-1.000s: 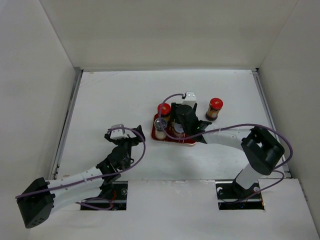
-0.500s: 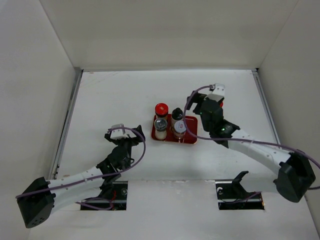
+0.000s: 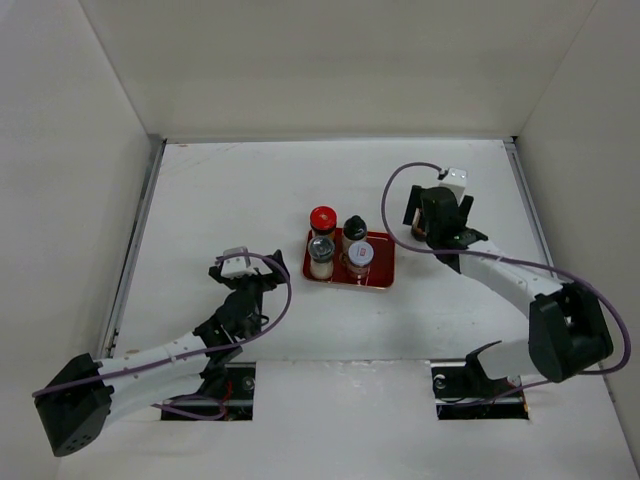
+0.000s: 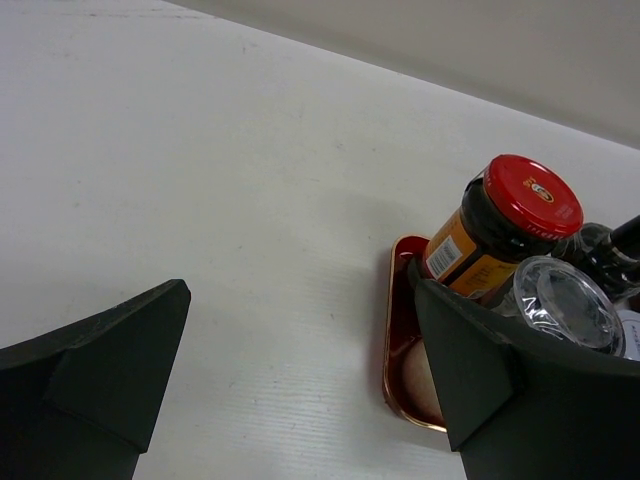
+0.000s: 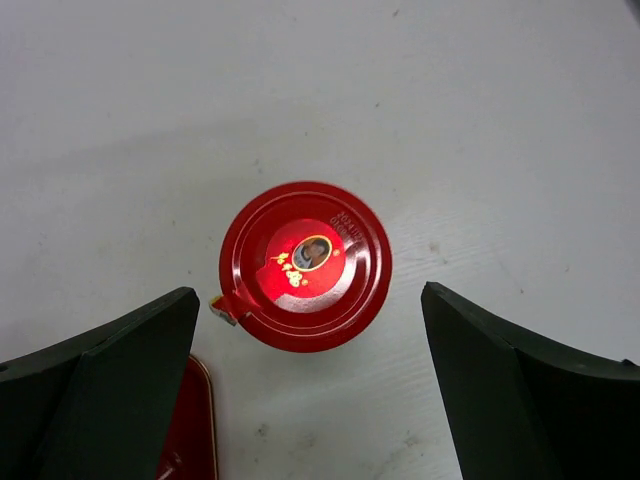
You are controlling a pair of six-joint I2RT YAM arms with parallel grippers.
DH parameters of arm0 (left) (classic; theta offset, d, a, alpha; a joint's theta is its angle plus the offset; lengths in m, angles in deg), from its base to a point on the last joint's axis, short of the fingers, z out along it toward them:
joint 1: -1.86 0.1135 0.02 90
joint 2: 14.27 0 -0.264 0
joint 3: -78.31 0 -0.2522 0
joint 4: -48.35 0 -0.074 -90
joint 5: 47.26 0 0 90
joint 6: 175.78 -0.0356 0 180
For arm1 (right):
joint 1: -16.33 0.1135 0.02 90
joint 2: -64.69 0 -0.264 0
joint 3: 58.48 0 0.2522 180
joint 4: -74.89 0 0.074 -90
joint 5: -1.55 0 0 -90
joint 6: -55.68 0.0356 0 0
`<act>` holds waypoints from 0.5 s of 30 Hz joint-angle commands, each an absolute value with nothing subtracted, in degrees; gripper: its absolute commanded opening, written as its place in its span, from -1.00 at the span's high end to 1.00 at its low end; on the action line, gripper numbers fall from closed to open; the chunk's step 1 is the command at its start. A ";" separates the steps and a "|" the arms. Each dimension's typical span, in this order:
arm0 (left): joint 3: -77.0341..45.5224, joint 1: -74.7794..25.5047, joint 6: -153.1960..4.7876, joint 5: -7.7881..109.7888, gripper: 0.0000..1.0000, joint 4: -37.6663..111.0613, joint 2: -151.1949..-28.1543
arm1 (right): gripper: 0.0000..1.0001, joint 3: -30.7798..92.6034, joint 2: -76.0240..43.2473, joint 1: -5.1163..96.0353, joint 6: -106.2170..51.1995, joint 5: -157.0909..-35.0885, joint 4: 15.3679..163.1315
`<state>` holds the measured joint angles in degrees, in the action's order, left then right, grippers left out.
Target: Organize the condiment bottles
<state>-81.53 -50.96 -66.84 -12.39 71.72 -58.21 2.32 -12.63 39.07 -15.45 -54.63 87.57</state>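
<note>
Right gripper (image 3: pixel 441 214) hangs directly over the lone red-capped jar (image 5: pixel 305 265), jaws spread wide and holding nothing. In the wrist view the jar sits about midway between the two fingers (image 5: pixel 110 385). It stands upright on the table (image 3: pixel 230 190), just to the right of the red tray (image 3: pixel 383 264) and apart from it.

The step in hand looks like picking up this last stray jar. A straight descent should keep it centred. The jar's body is hidden beneath its own top, so the closing height is probably best taken low, on the glass.

One corner of the tray lies close by the wrist view's left-hand finger — that finger should land on the table, not the rim. Beyond, four other jars (image 3: pixel 321 248) crowd the tray's left part, leaving its right side free. Farther off, the left gripper (image 3: pixel 240 270) waits near the table's front, also wide apart and empty.
</note>
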 commanded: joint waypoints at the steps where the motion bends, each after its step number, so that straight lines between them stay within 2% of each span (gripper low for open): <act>1: -81.60 -50.30 -66.01 -11.40 -0.99 74.85 -58.21 | -1.00 5.63 -14.05 37.91 -16.40 -58.56 87.60; 5: -81.77 -50.13 -65.83 -10.96 -0.99 75.28 -58.39 | -0.98 6.25 -16.07 36.51 -15.08 -59.88 86.29; 11: -82.21 -49.42 -65.66 -11.22 -1.00 76.25 -58.74 | -0.66 6.87 -19.68 33.78 -12.97 -61.99 84.44; 15: -82.56 -49.16 -65.66 -11.22 -1.00 76.34 -58.13 | -0.65 6.52 -20.74 32.99 -11.83 -64.54 84.00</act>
